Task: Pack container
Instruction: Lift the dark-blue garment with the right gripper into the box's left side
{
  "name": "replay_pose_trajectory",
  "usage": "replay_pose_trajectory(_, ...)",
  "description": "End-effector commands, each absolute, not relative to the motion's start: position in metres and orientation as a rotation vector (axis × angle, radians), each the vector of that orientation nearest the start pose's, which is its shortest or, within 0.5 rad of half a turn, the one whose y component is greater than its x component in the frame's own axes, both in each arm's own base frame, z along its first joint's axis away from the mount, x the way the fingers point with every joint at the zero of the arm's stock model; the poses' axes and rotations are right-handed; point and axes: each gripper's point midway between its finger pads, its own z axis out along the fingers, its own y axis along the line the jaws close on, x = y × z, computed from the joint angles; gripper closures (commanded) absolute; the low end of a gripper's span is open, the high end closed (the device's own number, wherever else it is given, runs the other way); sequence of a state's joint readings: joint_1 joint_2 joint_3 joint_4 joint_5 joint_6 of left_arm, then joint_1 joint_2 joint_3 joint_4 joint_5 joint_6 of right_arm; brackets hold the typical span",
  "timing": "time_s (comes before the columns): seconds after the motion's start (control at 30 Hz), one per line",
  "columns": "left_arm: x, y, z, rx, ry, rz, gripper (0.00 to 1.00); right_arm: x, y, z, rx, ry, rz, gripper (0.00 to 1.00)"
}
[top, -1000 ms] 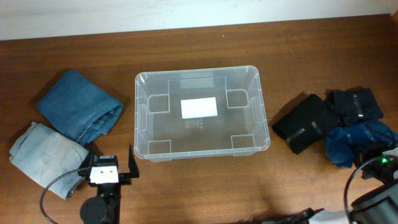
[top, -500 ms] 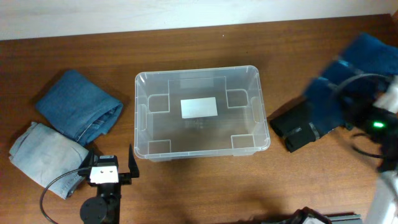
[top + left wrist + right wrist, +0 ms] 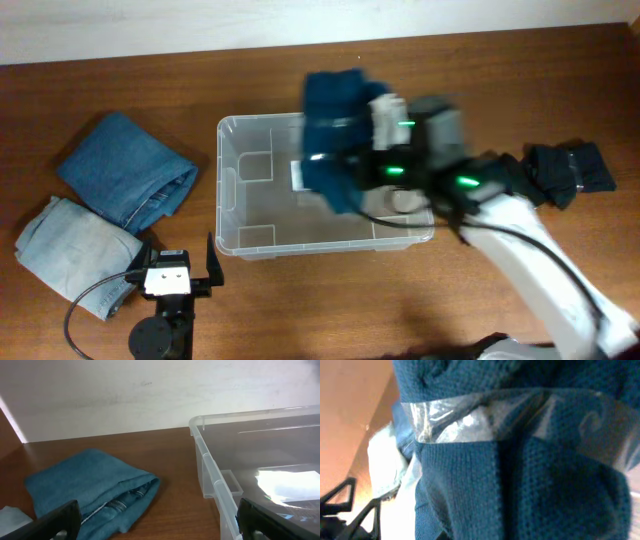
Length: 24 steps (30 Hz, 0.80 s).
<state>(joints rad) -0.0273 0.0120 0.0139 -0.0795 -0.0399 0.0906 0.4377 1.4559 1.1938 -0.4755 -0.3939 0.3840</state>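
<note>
brown tabletop [image 3: 330, 310] had the clear container [image 3: 228, 190] sitting mid-table. a blue knit bundle [image 3: 330, 120] hung over it, pinched by the right claw [image 3: 372, 120]. left claw [image 3: 178, 250] sat spread apart just off its front-left corner.

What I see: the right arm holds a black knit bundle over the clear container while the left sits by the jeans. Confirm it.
Not black: the knit bundle held over the clear container is dark blue, as the overhead and right wrist views show. The rest stands.
</note>
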Motion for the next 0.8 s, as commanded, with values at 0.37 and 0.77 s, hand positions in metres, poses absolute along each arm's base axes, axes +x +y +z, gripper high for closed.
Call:
replay_pose_trajectory(0.37,0.246,-0.002,0.157,0.093,1.646,0.086,0.01,0.348,0.34,0.075,-0.188,2.624,0.979,0.16)
replay_pose_trajectory(0.77,0.246,-0.002,0.157,0.093,1.646,0.086,0.01,0.371,0.137,0.255,0.06,2.377,0.193,0.02)
